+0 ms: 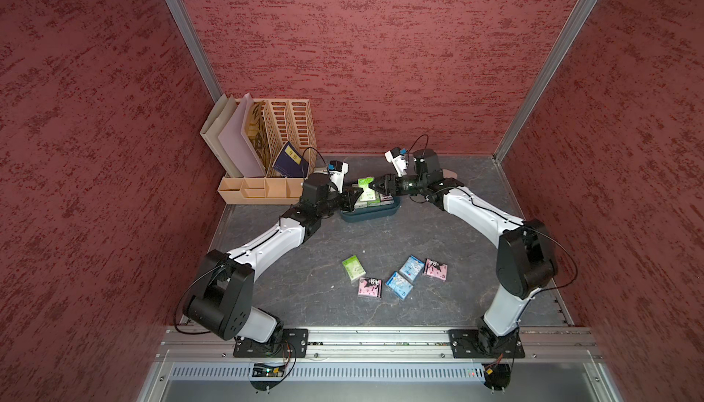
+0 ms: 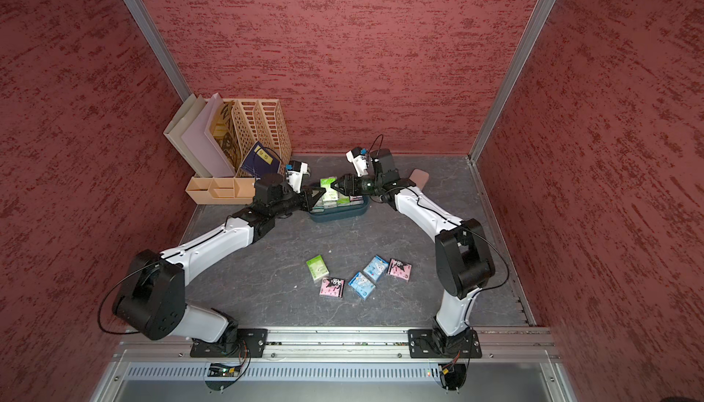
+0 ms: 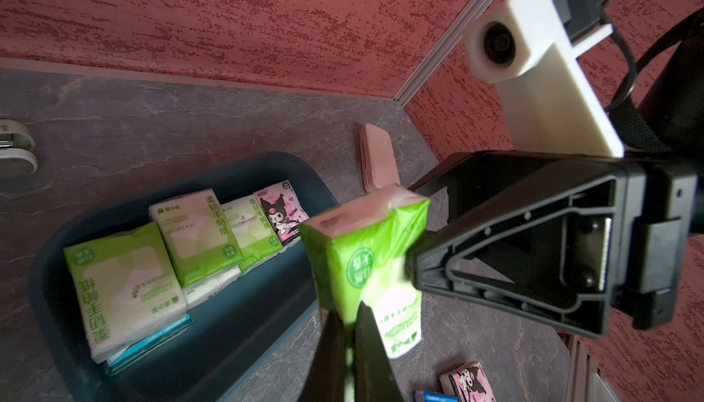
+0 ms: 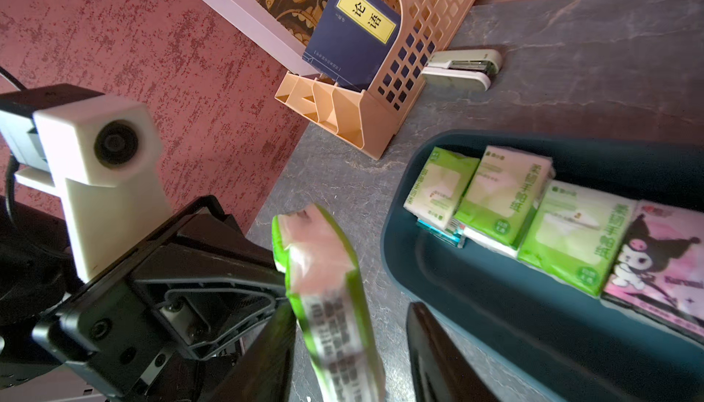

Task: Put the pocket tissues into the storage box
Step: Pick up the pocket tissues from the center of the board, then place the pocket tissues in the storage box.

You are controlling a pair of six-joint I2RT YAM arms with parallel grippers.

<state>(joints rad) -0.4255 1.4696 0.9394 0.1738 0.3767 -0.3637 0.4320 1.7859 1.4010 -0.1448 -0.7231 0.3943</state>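
Table [image 1: 381, 240]: dark grey, stone-patterned.

File organizer [image 1: 284, 125]: beige, slotted, near the left fingers on their outer side. A blue book [image 4: 354, 34] leans inside it.

Storage box [image 1: 381, 216]: dark teal, close beneath both sets of fingers.

Left fingers [image 3: 354, 350]: closed, pinching a green packet [image 3: 365, 251] by one short edge. The packet is held up off the table, by the box.

Right fingers [image 1: 375, 187]: apart, straddling the other end of the same packet. A gap shows on one side, so they are not clamping it.

Pink case [image 3: 377, 156]: flat on the table, beyond the right fingers.

Stapler [image 4: 461, 68]: behind the left fingers, beside the organizer.

Boxed packets [image 3: 198, 228]: an overlapping row of three green and one pink, the pink at the end nearer the right fingers. A blue one shows underneath.

Loose packets, well apart from both sets of fingers, toward the arm bases:
- green [image 1: 353, 268]
- pink [image 1: 370, 287]
- blue [image 1: 399, 285]
- blue [image 1: 412, 268]
- pink [image 1: 435, 269]
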